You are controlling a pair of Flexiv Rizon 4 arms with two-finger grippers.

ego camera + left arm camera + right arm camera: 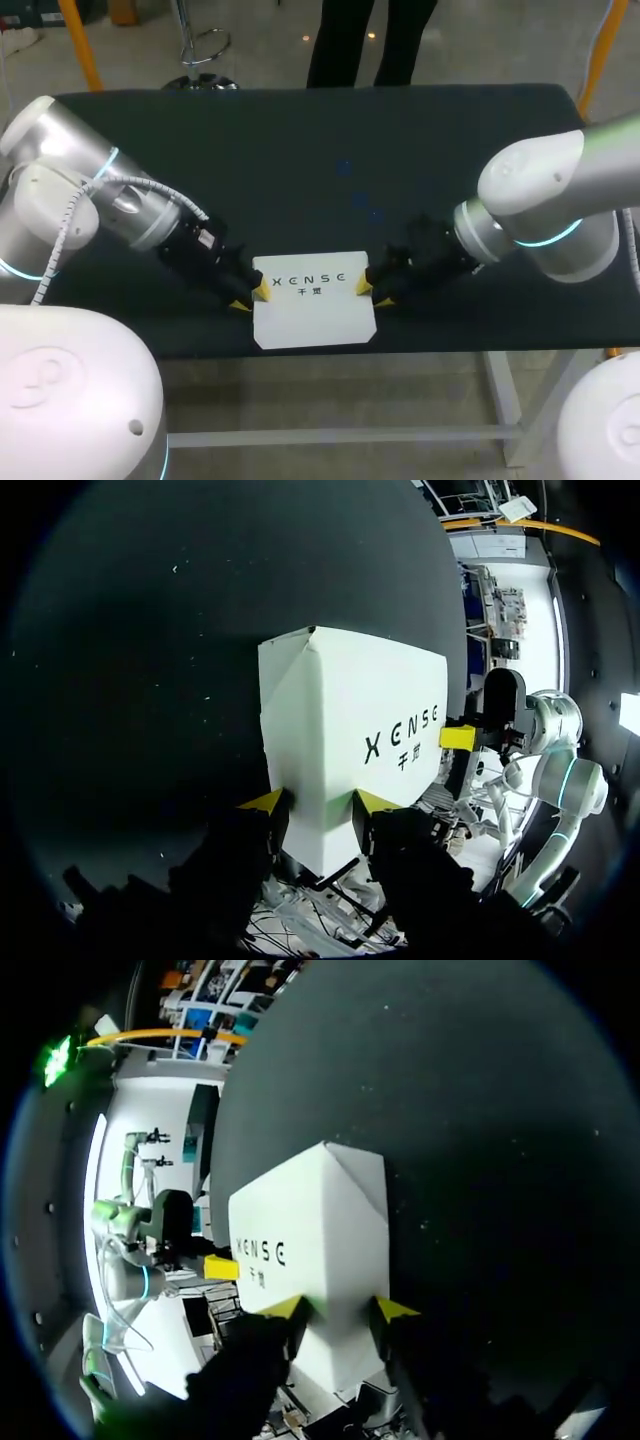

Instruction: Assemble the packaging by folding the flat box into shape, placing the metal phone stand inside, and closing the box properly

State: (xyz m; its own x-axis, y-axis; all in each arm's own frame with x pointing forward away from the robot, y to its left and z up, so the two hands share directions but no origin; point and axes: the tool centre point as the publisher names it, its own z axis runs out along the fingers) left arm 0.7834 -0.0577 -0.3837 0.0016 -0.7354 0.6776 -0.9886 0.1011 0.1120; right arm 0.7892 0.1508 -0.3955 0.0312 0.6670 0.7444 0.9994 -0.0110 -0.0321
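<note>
**Both tools pinch the white box by its ends**

Head view: the left tool grips the left edge of the white box. The right tool grips its right edge, yellow tips closed on the card. Dark print runs across the box's top. The box lies at the near edge of the black surface, which stretches wide beyond it.

Left wrist view: the left tool clamps the box's near end between both fingers. The right tool shows at the far end.

Right wrist view: the right tool likewise pinches the box's near end.

Box at table's near edge, between left jaws and right jaws.
</note>
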